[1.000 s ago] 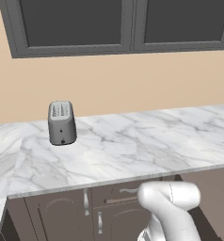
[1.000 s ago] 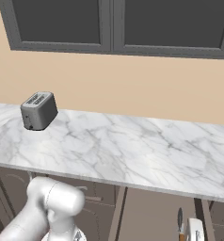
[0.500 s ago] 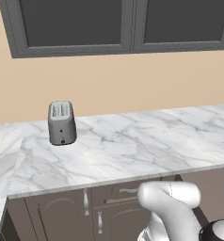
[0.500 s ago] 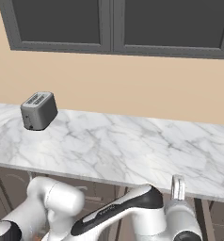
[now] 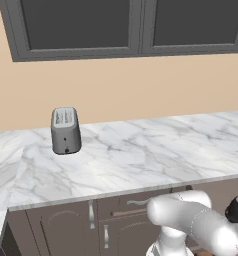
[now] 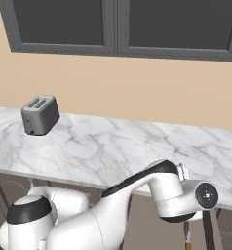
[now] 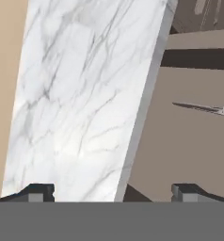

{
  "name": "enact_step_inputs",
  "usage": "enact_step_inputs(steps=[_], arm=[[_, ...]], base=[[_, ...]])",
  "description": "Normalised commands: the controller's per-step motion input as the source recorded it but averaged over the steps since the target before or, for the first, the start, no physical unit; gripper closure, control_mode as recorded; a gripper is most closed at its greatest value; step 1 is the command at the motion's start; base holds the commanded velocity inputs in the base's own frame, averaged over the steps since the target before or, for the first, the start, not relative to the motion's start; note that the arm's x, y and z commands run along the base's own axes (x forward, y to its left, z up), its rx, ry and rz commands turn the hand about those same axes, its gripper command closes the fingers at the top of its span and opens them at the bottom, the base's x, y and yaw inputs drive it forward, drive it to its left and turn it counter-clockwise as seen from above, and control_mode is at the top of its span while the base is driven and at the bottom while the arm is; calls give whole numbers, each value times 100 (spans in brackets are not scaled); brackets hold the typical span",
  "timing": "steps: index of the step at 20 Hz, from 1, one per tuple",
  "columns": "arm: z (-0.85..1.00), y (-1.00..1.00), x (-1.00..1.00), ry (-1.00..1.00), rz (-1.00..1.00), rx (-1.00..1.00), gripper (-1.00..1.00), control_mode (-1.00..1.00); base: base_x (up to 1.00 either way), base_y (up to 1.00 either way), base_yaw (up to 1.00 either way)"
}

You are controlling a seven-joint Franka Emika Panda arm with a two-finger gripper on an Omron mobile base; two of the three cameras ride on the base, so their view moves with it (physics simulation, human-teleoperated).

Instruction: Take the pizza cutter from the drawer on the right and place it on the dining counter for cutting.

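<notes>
Pizza cutter not yet grasped, judged to lie in the open drawer (image 7: 189, 146) under the marble countertop (image 7: 85, 94), seen edge-on as a thin silver utensil (image 7: 203, 109); gripper (image 7: 113, 193) hovering above with fingertips spread wide, holding nothing; reaching, gripping, lifting and carrying to the dining counter all left.

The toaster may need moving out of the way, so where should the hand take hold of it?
Grip the toaster across its narrow width, pressing on its two broad flat sides, and come straight down from above. It stands upright on the counter with its slots facing up.
</notes>
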Motion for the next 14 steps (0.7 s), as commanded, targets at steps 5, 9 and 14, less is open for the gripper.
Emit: enact_step_inputs(steps=[5,9,14], arm=[[-37,-11,3,24,46,-17,-100,-100],[-38,-3,-14,11,47,-25,-100,-100],[-54,1,-42,0,44,-35,-100,-100]], base=[[0,0,0],[0,0,0],[0,0,0]])
